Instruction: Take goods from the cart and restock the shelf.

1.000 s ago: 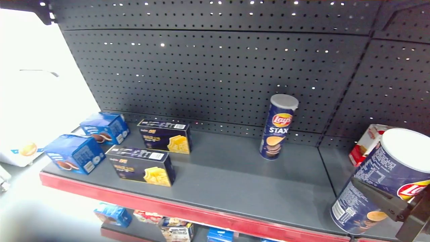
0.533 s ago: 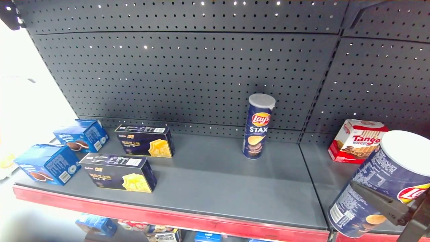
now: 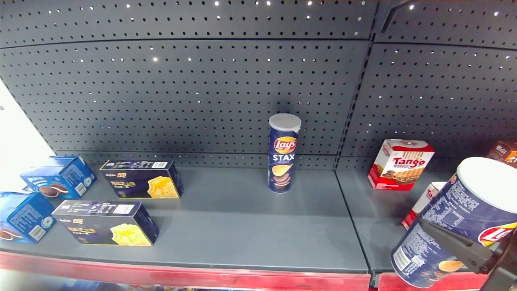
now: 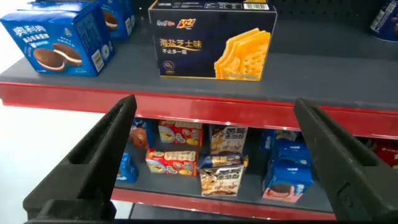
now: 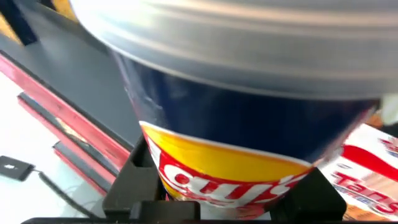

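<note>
My right gripper [image 3: 478,252] is shut on a dark blue chip can with a white lid [image 3: 452,218], held tilted at the lower right, in front of the shelf's right section. In the right wrist view the can [image 5: 249,124] sits between the jaws of the right gripper [image 5: 224,193]. A matching can [image 3: 282,153] stands upright at the back of the grey shelf [image 3: 250,226]. My left gripper [image 4: 214,102] is open and holds nothing, level with the shelf's red front edge [image 4: 205,106], below a dark cracker box [image 4: 211,40].
Two dark cracker boxes [image 3: 107,223] [image 3: 141,178] and two blue cookie boxes [image 3: 58,176] [image 3: 22,216] lie on the left. Red-and-white wafer boxes [image 3: 400,163] [image 3: 420,204] stand in the right section past a divider. Bare shelf surrounds the standing can. A lower shelf [image 4: 211,171] holds several boxes.
The whole head picture has shifted left, so the camera has turned right; more of the right shelf section shows. The held can keeps its place in the right gripper.
</note>
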